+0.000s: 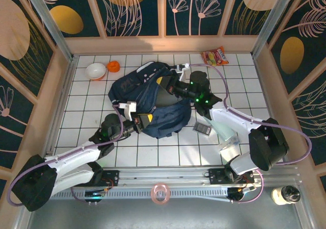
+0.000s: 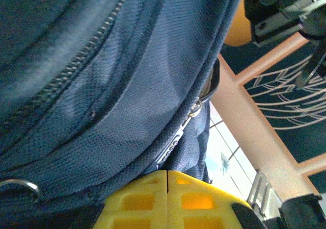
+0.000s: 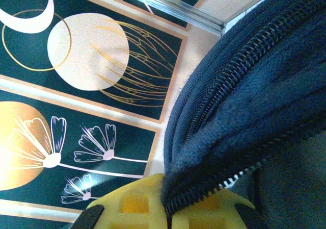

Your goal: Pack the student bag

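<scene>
The student bag [image 1: 147, 99], a big navy-blue backpack, lies crumpled in the middle of the tiled table. My right gripper [image 1: 165, 81] is at its upper right. In the right wrist view that gripper [image 3: 165, 188] is shut on the bag's zippered edge [image 3: 219, 188], and blue fabric [image 3: 254, 86] runs in between the yellow fingers. My left gripper [image 1: 144, 119] is pressed against the bag's lower left side. In the left wrist view its yellow fingers [image 2: 167, 172] meet tip to tip with nothing seen between them. The bag's fabric [image 2: 112, 86] and a dangling zipper pull [image 2: 175, 142] sit just beyond those tips.
A white bowl [image 1: 96, 71] and a small orange thing [image 1: 113, 66] lie at the back left. A snack packet [image 1: 214, 56] is at the back right. A small dark gadget [image 1: 202, 129] and a pale bottle [image 1: 224, 129] lie right of the bag. A tape roll [image 1: 160, 194] sits by the front rail.
</scene>
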You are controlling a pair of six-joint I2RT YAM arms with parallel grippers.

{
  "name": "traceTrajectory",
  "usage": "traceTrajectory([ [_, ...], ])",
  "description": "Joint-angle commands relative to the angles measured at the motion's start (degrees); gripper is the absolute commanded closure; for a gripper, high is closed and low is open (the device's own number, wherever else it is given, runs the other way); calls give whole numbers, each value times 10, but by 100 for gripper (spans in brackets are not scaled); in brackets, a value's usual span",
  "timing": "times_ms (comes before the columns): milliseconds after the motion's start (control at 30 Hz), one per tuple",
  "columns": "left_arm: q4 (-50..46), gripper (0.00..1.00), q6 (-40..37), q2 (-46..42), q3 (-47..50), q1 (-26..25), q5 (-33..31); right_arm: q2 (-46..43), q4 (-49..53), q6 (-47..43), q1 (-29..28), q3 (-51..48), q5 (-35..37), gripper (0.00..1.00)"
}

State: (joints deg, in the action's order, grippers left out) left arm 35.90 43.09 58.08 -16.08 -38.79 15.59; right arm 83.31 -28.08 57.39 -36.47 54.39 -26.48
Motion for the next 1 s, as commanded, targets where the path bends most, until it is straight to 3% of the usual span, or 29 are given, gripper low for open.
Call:
traceTrajectory([
  [0,-29,100,-10,-36,-8,2,-77,-26,-67,-8,2,14,-13,100],
  [467,-186,100,-18,-155,34,3,-229,-49,-55,-12,22,24,-32,100],
  [533,-179,100,-33,-152,32,3,-219,-52,-52,-15,22,26,-31,100],
  [633,-107,100,-52,-145,40,2,-136,-50,-46,-17,22,30,-34,100],
  [700,-73,92,-39,-137,42,4,-103,-45,-50,-9,22,27,-41,100],
  [800,-48,69,-19,-107,35,2,-62,-39,-68,6,17,16,-41,100],
  [967,-2,50,3,-34,22,2,0,-26,-59,9,10,21,-40,100],
])
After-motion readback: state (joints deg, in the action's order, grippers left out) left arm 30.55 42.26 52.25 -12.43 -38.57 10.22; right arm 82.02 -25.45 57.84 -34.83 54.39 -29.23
